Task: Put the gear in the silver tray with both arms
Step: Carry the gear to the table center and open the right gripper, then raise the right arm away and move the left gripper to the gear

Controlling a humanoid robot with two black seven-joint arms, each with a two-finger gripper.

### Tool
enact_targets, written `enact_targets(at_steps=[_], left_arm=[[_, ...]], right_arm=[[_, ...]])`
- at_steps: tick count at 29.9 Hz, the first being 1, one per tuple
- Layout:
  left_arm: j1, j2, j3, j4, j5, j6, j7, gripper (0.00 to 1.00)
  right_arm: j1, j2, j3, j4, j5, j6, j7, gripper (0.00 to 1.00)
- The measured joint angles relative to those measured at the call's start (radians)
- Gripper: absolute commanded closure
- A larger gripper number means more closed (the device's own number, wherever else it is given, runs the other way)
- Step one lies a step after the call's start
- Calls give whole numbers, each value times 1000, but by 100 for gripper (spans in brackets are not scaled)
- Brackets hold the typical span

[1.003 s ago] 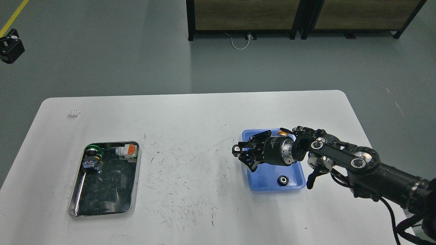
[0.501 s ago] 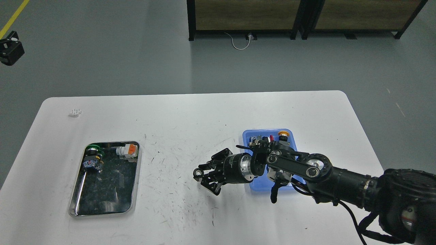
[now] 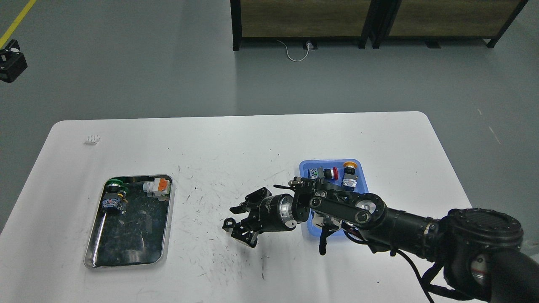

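My right arm reaches in from the lower right across the table. Its gripper [image 3: 234,219] hangs just above the white table's middle, open, with a small black gear [image 3: 228,220] at its fingertips. The silver tray [image 3: 93,252] lies at the left, well left of the gripper. It holds a green and black button [image 3: 113,185], a white and orange part [image 3: 156,186] and a blue and black part [image 3: 111,203]. A small dark part [image 3: 11,62] at the far left edge looks like my left arm's end. Its fingers cannot be told apart.
A blue plastic tray [image 3: 306,167] sits right of centre, its front hidden by my right arm. A red button part [image 3: 324,173] and a yellow-capped part [image 3: 349,169] lie at its back. A small white piece [image 3: 92,139] lies at the table's far left.
My right gripper has moved left and toward me with the gear, from over the blue tray out over the table's middle. The dark part at the left edge has drifted slightly down.
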Motion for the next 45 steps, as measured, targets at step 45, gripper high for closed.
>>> enact_targets(at_steps=[45], left_arm=[[295,-494,151,-301,481,-183,-12,2]], right_arm=[[50,-750,500,-96,121,-44,-26,1]])
